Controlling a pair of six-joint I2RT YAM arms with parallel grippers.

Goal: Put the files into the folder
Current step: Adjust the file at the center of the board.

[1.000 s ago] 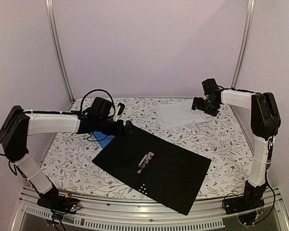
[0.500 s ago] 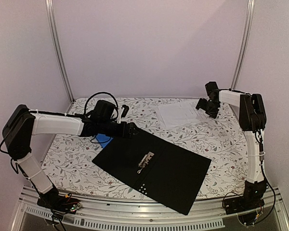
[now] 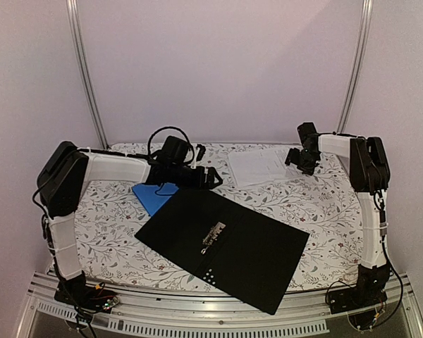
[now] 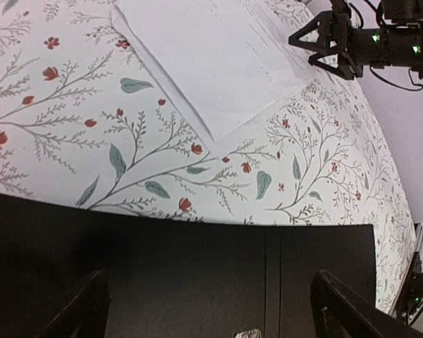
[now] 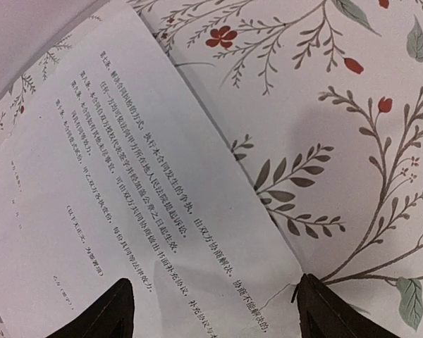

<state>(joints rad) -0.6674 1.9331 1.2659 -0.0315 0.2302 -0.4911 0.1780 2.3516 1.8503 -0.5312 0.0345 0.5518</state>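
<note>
Files, two white paper sheets printed with dense black text (image 3: 257,167), lie flat and overlapped at the far right of the floral-clothed table (image 3: 331,204). They are apart from the large folder (image 3: 225,239), which lies open with its black inside up and a metal clip at its middle. The sheets look thin, light and floppy, likely to slide on the cloth or separate, so a pinch at the overlapped corner seems best. The right hand (image 5: 211,317) straddles that corner, fingers spread, pinching nothing. The left hand (image 4: 215,310) hovers spread and empty over the folder's far edge.
</note>
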